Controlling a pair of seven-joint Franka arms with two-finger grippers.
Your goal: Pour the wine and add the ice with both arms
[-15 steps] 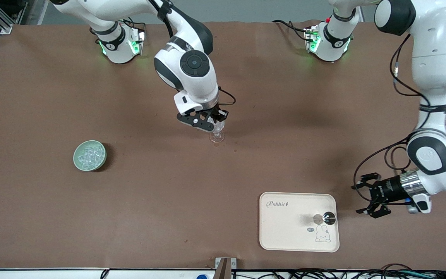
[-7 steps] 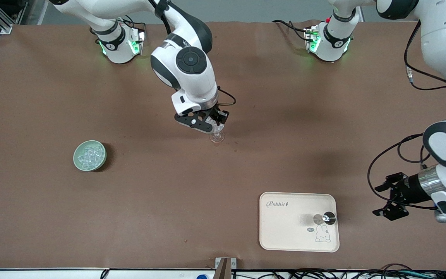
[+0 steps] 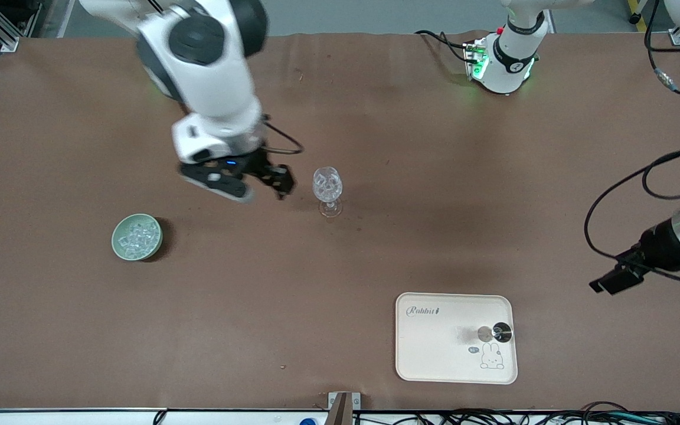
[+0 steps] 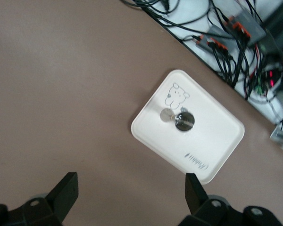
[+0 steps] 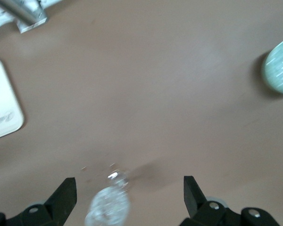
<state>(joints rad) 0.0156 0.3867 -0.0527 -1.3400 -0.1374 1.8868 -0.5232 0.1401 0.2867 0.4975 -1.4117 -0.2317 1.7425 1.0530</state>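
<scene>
Two grippers stand empty around the stemmed glass (image 3: 327, 192): the right gripper (image 3: 244, 184) hangs spread beside it, the left gripper (image 3: 614, 280) apart; ice (image 3: 137, 235) fills the green bowl (image 3: 117, 248) toward the right arm's end; left wrist view: fingers (image 4: 63, 197) parted over the tray (image 4: 217, 141); right wrist view: fingers (image 5: 191, 193) parted above the glass.

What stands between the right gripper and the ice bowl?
Nothing visible. The right gripper is open, above bare table between the glass and the bowl of ice. Only brown tabletop lies between it and the bowl. The left gripper waits open at its own end.
</scene>
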